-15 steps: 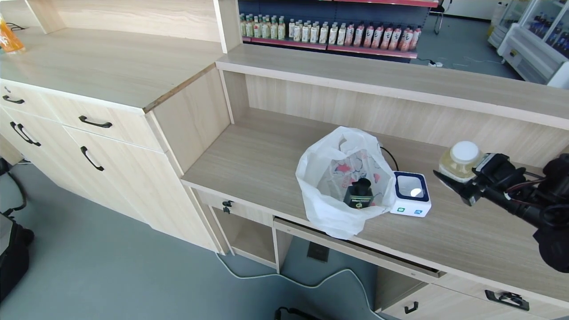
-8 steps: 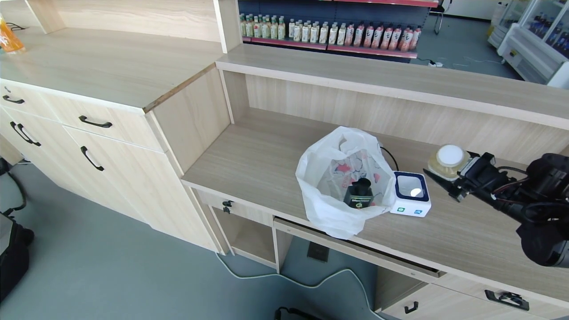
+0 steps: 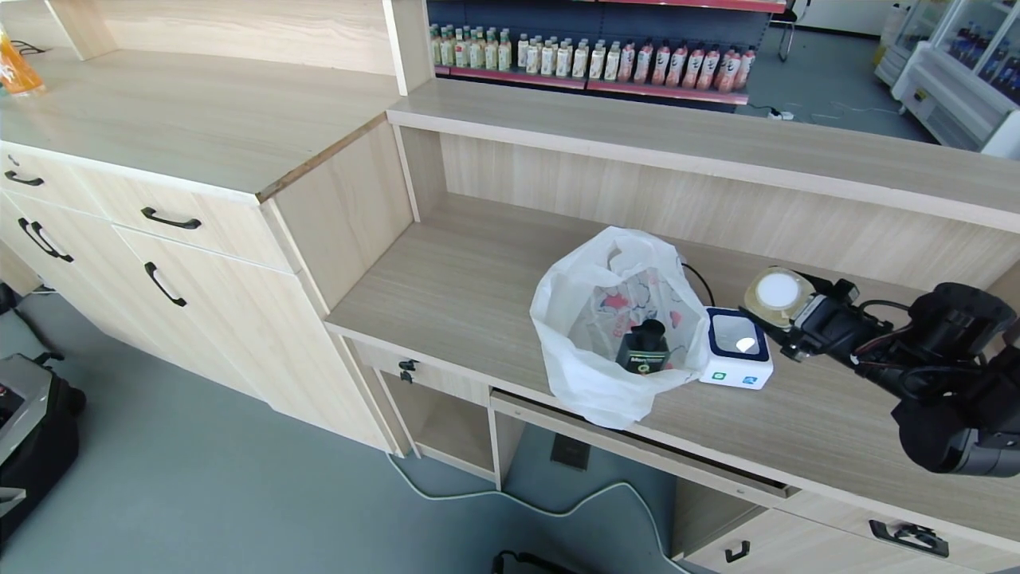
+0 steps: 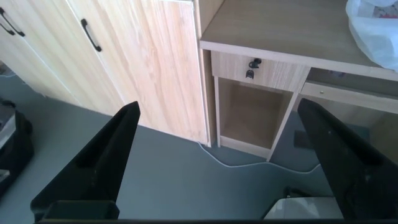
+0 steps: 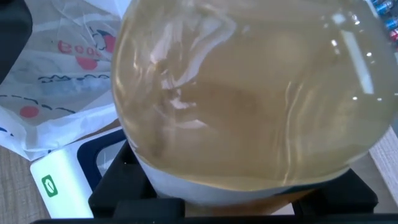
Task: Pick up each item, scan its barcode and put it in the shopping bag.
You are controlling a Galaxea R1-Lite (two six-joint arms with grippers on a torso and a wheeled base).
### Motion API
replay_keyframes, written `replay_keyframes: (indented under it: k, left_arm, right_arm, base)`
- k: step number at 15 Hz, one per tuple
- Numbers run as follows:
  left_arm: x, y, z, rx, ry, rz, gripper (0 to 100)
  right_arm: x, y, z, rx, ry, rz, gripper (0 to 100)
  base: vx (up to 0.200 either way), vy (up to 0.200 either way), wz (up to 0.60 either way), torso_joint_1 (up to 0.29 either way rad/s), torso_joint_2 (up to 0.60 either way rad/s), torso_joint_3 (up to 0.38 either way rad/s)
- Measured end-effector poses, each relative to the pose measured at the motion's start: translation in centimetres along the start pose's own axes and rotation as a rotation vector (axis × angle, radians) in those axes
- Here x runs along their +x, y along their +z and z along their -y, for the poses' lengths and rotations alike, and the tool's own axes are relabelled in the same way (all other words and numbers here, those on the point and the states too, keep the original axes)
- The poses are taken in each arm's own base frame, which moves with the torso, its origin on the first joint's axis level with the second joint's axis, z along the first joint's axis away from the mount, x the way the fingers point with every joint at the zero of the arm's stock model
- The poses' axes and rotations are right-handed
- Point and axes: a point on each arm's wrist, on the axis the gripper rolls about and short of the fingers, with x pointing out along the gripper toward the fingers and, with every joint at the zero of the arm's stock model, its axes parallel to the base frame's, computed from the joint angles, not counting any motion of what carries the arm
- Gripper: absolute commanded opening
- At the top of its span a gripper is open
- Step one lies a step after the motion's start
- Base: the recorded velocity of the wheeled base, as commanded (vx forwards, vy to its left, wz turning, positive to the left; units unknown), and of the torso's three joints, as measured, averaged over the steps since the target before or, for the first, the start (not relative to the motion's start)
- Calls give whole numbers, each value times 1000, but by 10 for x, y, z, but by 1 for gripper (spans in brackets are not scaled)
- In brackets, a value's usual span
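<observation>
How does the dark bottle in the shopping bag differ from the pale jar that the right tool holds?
The dark bottle is black with a black cap; the pale jar is yellowish with a white lid. The dark bottle stands inside the shopping bag; the pale jar sits in the right tool, by the scanner. Both are capped.

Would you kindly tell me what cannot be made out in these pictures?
Barcode on the jar: head view, too small; right wrist view, not on the side shown.
Fingertips of the right claw: head view, partly hidden by the jar.
Bottom of the shopping bag: head view, covered by folds and the dark bottle.
</observation>
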Motion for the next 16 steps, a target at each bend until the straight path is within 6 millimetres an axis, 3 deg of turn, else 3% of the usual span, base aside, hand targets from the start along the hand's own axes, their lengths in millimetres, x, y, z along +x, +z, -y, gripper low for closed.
replay_keyframes:
  k: [16]
  left_arm:
    - [0, 0, 0, 0, 0, 0, 100]
  right_arm:
    - [10, -14, -7, -12, 2, -4, 0]
  base:
    - [0, 0, 0, 0, 0, 0]
